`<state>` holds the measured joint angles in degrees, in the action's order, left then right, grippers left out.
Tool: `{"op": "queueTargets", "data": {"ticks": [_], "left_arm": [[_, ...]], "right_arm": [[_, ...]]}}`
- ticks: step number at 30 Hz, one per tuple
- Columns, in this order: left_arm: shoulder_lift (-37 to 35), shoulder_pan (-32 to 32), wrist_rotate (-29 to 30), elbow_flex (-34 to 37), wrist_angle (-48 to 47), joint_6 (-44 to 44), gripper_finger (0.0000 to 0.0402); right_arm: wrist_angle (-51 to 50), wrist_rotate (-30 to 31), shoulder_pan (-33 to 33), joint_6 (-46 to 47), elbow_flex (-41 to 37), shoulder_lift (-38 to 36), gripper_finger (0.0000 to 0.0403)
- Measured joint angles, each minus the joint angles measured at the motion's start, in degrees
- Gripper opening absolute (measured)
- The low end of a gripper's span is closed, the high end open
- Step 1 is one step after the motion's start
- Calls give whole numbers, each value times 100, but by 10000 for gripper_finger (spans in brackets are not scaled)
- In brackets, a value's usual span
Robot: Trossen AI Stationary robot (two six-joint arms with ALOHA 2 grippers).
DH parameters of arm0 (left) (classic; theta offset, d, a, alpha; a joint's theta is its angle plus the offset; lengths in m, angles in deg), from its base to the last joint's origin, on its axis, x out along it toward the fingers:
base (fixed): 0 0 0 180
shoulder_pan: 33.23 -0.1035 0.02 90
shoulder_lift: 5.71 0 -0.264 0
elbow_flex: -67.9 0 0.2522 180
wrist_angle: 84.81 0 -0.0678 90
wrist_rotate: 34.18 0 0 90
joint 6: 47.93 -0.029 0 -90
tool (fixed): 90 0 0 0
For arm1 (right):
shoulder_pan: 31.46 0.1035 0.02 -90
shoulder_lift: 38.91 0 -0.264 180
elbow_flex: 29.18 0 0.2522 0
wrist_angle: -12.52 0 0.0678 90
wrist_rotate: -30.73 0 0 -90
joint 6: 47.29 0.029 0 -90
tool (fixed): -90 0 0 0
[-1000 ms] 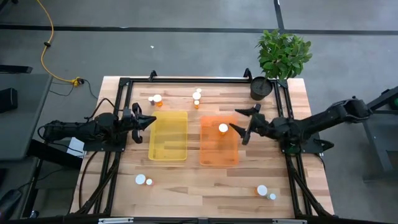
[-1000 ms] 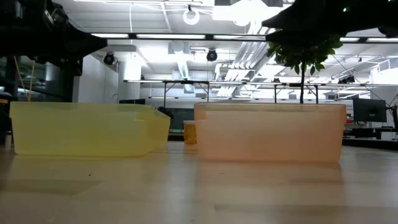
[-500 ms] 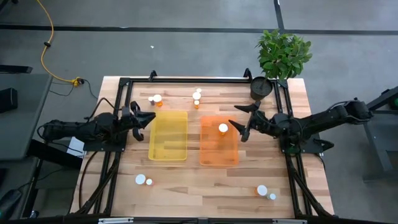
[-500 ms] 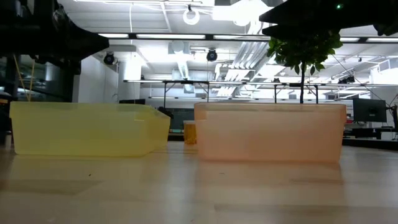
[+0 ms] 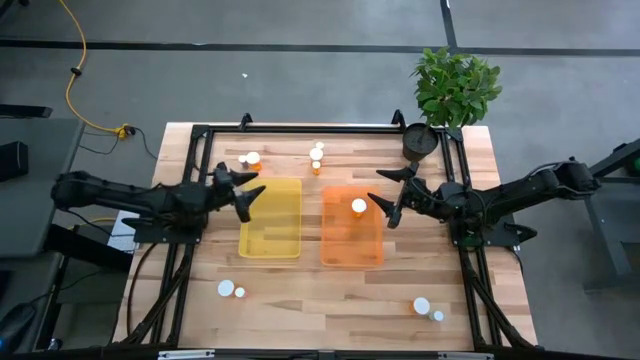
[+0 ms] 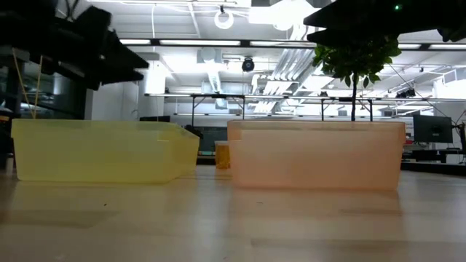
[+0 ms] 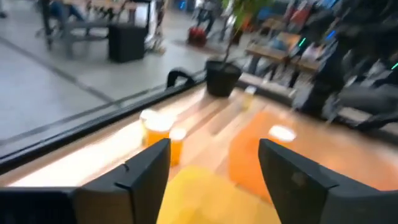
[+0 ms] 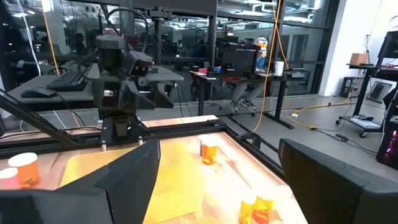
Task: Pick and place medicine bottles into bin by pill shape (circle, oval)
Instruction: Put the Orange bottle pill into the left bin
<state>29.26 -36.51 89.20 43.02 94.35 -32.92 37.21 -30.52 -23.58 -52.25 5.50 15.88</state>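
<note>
Several small orange translucent medicine bottles with round white caps are scattered over the wooden surface (image 5: pixel 300 290); going from the left, two bottles (image 5: pixel 232 290) sit close together near the front left, their white caps facing up; another pair (image 5: pixel 249 159) stands beyond the far end of the yellow bin (image 5: pixel 271 217); the left claw (image 5: pixel 244 185) hangs over the yellow bin's far left corner with its fingers spread and nothing between them; the yellow bin itself looks bare inside; a further small group of bottles (image 5: pixel 317 157) stands near the far edge, between the two bins' far ends, and through the left wrist view the same group shows as stubby amber cylinders under pale lids; the orange bin (image 5: pixel 352 226) lies just beside the yellow one, and one bottle (image 5: pixel 359 206) rests inside it toward the far end, white cap up; the right claw (image 5: pixel 385 198) hovers at the orange bin's far right corner, fingers parted and holding nothing; a last pair of bottles (image 5: pixel 428 309) sits at the front right of the surface, one cap wider than the other; a potted plant (image 5: pixel 450 92) stands at the far right corner.
</note>
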Motion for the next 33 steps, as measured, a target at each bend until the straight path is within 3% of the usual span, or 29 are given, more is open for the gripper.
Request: {"op": "queueTargets", "data": {"ticks": [6, 9, 14, 18, 27, 33], "left_arm": [[1130, -519, 1098, -1110, -1151, 213, 258], [1624, -1106, 1144, -1792, -2104, 347, 259], [2412, -2386, -52, -2708, -3469, 679, 258], [3074, -3270, -1096, -3040, -3792, 692, 258], [4173, -4114, -1403, -3108, -3756, 617, 258], [4427, -4282, -2052, -3111, -3578, 688, 258]], "right_arm": [[-37, 2, 0, 108, 0, 0, 320], [-42, 2, 0, 188, 0, 0, 320], [-57, 2, 0, 198, 0, 2, 320], [-64, 2, 0, 198, 0, 0, 320], [-71, 1, -2, 200, 0, 0, 320], [-72, 1, -2, 200, 1, 0, 320]]}}
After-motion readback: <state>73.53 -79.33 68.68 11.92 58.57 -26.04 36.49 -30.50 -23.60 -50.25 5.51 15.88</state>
